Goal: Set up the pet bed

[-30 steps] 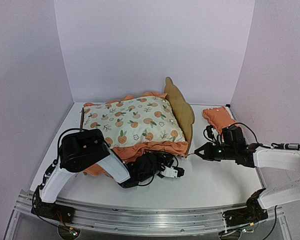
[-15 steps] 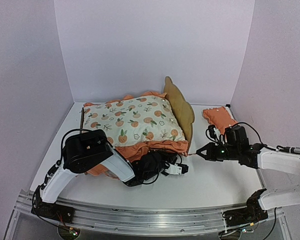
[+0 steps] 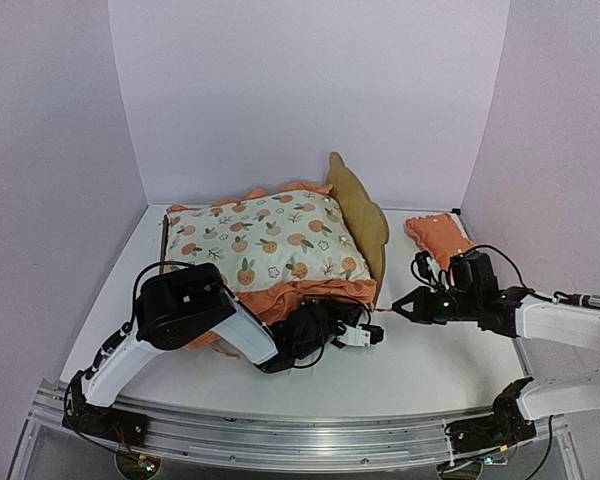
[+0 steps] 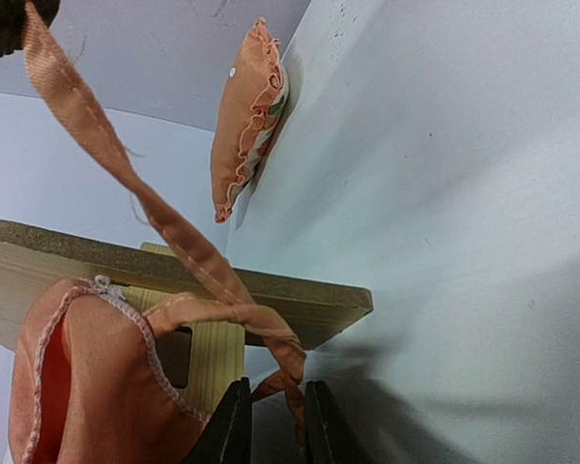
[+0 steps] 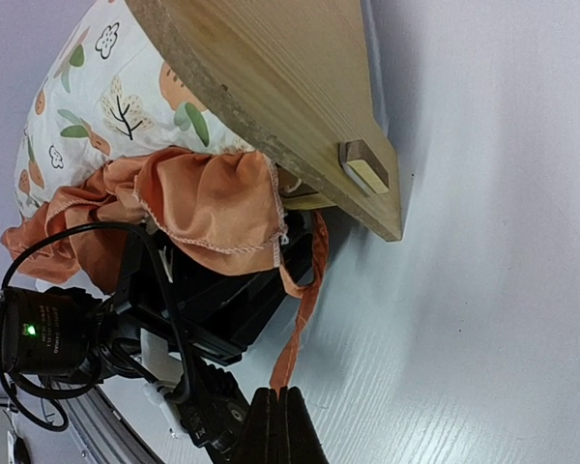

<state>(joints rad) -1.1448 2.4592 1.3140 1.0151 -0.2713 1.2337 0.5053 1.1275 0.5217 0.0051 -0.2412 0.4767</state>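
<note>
L tool sits low at the near R corner of the pet bed. Its fingers are narrow but not closed. An orange tie strap dips into the gap and lies against one finger, w/ a dark slit showing btwn it and the other. So the strap is inside my L tool but not pinched, as far as the wrist cam shows.

R tool is clamped tight on the free end of that same strap, fingers pressed together. From the tips the strap runs fairly straight back to the bed corner. It comes out from under the bunched ruffle, just below the headboard edge. In the top view both tools point at that corner, near each other, tips apart.

The pet bed is on the table, approx mid-table toward the back wall. Its headboard is at the R end, upright and seen nearly edge-on. The mattress pad, white w/ orange print, lies on top of the frame and hides the base and rails. The ruffle spills over the near side.

My L arm runs along that near side, w/ the forearm over the ruffle. My R arm reaches in from the R across bare table.

The small orange pillow lies flat on the table to the R of the headboard. It's apart from the bed and close to the R wall.
</note>
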